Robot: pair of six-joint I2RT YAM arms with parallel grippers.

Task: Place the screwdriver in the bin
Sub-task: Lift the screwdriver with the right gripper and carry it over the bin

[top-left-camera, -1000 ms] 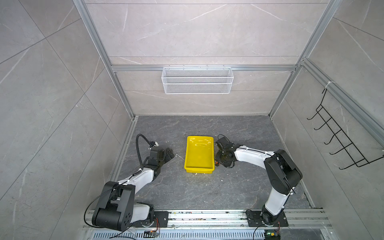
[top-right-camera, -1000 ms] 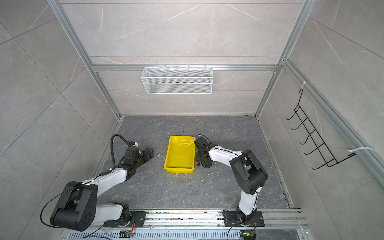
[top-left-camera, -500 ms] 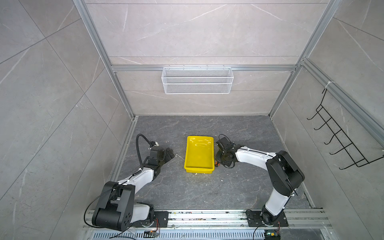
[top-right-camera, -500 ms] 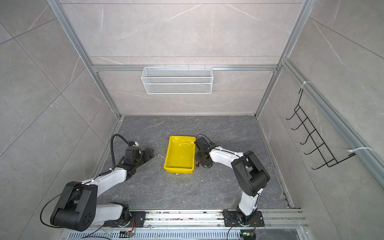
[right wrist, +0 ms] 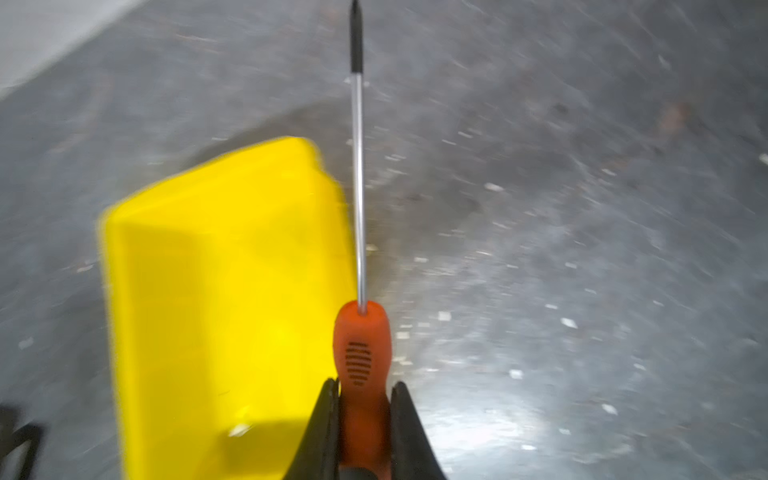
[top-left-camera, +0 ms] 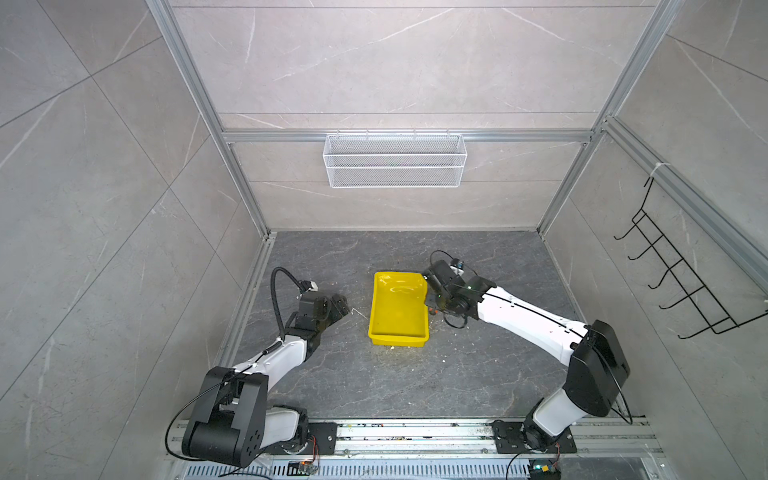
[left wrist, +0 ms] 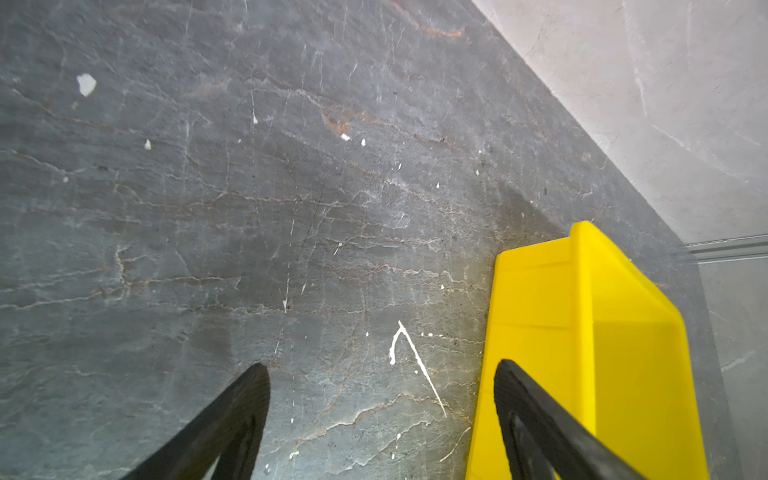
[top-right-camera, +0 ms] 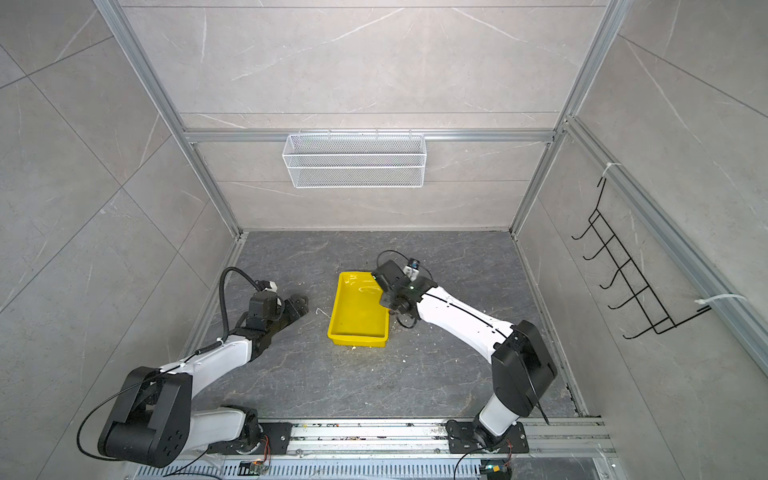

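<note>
While beside bin (right wrist: 216, 291), screwdriver (right wrist: 362, 349) in gripper (right wrist: 365, 383)

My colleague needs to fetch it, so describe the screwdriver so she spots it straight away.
On the dark stone floor, find the yellow bin in the middle; the right hand sits at its far right corner. The screwdriver is clamped in that hand. Its orange handle and thin silver shaft with a dark tip set it apart from the black hand and yellow bin.

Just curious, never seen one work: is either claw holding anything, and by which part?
The right gripper holds the screwdriver by its orange handle; the left gripper holds nothing.
</note>
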